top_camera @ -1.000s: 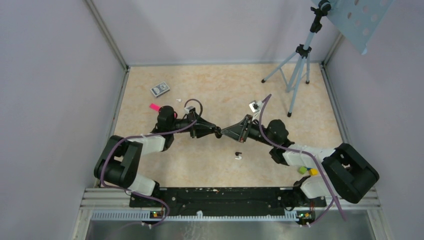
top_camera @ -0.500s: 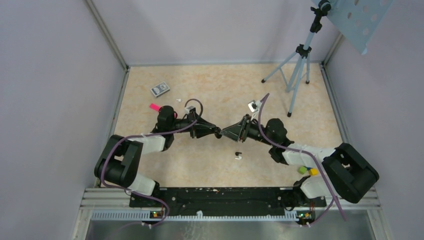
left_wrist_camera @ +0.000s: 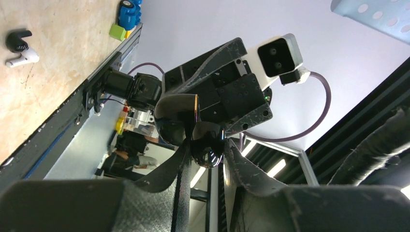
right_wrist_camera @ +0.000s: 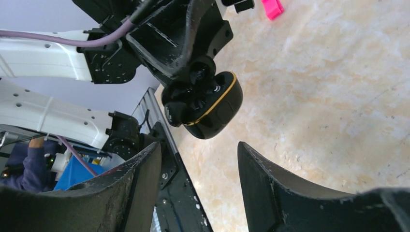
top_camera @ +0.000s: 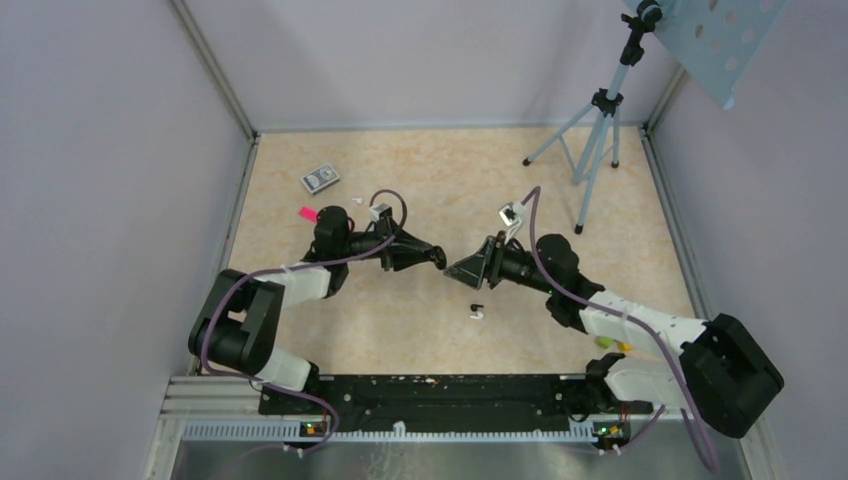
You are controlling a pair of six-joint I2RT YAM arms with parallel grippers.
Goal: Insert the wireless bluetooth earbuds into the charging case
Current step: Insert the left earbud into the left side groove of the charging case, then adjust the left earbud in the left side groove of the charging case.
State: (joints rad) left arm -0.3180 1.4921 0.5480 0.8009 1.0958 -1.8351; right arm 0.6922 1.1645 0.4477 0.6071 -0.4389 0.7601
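Observation:
My left gripper [top_camera: 436,258] is shut on the glossy black charging case [right_wrist_camera: 215,108] with a gold rim, holding it above the table. In the left wrist view the case [left_wrist_camera: 209,151] sits pinched between my fingers. Its opened side [right_wrist_camera: 193,94] shows dark rounded shapes that I cannot identify. My right gripper [right_wrist_camera: 198,145] faces the case a short gap away, open and empty; in the top view the right gripper [top_camera: 455,270] is just right of the case. A black earbud [top_camera: 475,306] and a white earbud [top_camera: 478,315] lie together on the table in front of both grippers, and the pair [left_wrist_camera: 19,46] also shows in the left wrist view.
A pink block [top_camera: 309,213] and a small patterned box [top_camera: 320,178] lie at the back left, with a tiny white piece [top_camera: 358,200] near them. A tripod [top_camera: 592,150] stands at the back right. Coloured blocks [top_camera: 612,342] sit by the right arm's base.
My right gripper has gone from shut to open and stayed close to the case. The left gripper kept its hold and stayed about where it was.

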